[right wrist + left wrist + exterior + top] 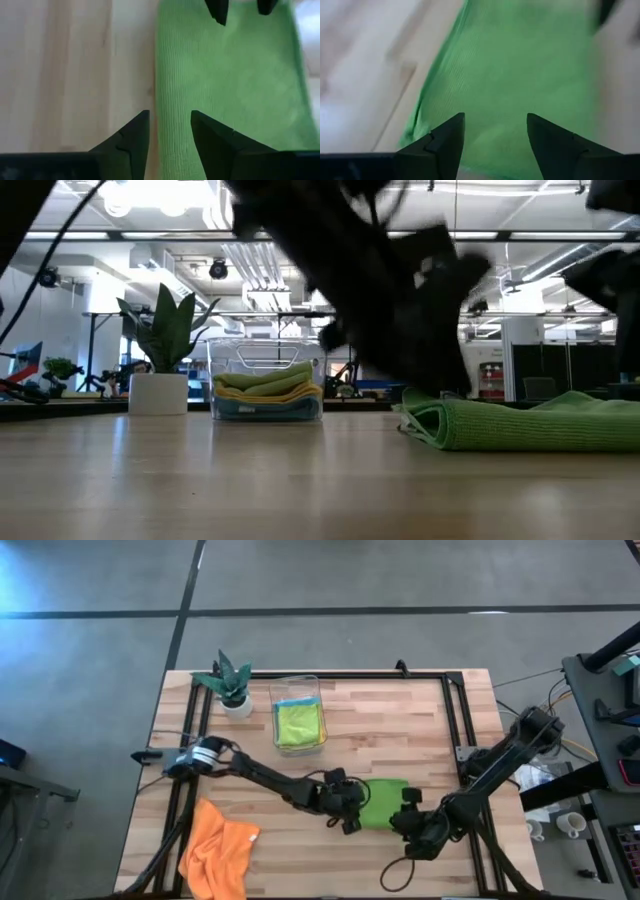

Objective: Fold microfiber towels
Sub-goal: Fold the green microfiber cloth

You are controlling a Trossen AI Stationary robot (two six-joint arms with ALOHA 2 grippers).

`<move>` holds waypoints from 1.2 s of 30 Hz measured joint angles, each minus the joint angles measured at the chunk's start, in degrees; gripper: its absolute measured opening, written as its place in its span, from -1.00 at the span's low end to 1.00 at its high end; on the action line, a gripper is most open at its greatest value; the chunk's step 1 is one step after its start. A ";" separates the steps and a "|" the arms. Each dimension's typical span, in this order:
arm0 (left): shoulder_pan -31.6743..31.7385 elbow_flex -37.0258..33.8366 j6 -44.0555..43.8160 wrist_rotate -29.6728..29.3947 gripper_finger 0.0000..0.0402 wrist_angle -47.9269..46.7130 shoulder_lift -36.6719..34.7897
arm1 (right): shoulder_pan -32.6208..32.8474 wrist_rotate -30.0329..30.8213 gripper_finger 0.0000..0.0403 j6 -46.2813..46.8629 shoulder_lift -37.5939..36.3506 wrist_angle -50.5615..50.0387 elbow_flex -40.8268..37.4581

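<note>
1. Green towel [384, 802] lying folded and flat on the desk [400, 730], near the front edge, between the two grippers.
2. Left gripper [348, 812] at the towel's left end, fingers [445, 145] apart, with green cloth showing in the gap and nothing pinched.
3. Right gripper [415, 818] at the towel's right end, fingers [131, 145] apart too, straddling one long edge of the cloth, half over bare wood; holding nothing.
4. Seen from desk height, a doubled edge with a rounded crease on the towel; layers resting flat, no corner lifted.
5. Orange towel [218, 855] crumpled at the front left corner of the desk, unfolded, well apart from both grippers.
6. Clear bin [298, 720] at the back of the desk beside a potted plant [230, 685], with folded towels stacked inside: lime on top, yellow and blue edges showing beneath.
7. Step in hand, by judgement: release after a fold of the green towel, both grippers let go.
8. Next move, likely: either one more fold or a lift into the bin. Calls for a pinch through all layers at the crease so the stack does not slide open, then a level carry over the bin rim.
9. Orange towel not yet begun.
</note>
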 joint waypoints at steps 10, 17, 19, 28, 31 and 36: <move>-2.14 1.66 -9.29 10.92 -0.06 0.50 4.18 | -2.19 0.91 -0.30 -1.56 3.97 -18.22 -0.88; -4.20 4.69 -10.01 7.39 -0.06 -2.74 -0.83 | -9.17 7.89 -0.30 -11.15 -0.31 -22.60 0.63; -4.00 4.97 -10.03 0.58 -0.06 -8.02 -3.07 | -8.83 7.53 -0.30 -10.73 -2.91 -23.14 1.13; -0.95 3.54 -11.49 5.79 -0.06 -8.28 -1.32 | -1.99 -2.56 -0.31 12.04 -10.07 -4.89 -2.33; 0.95 3.26 -18.29 6.41 -0.06 -7.98 1.70 | -0.45 -3.55 -0.31 11.67 -8.83 -0.45 -3.71; 1.80 2.97 -26.83 7.71 -0.06 -9.11 2.04 | -0.37 -3.80 -0.31 11.81 -5.64 -0.47 -4.12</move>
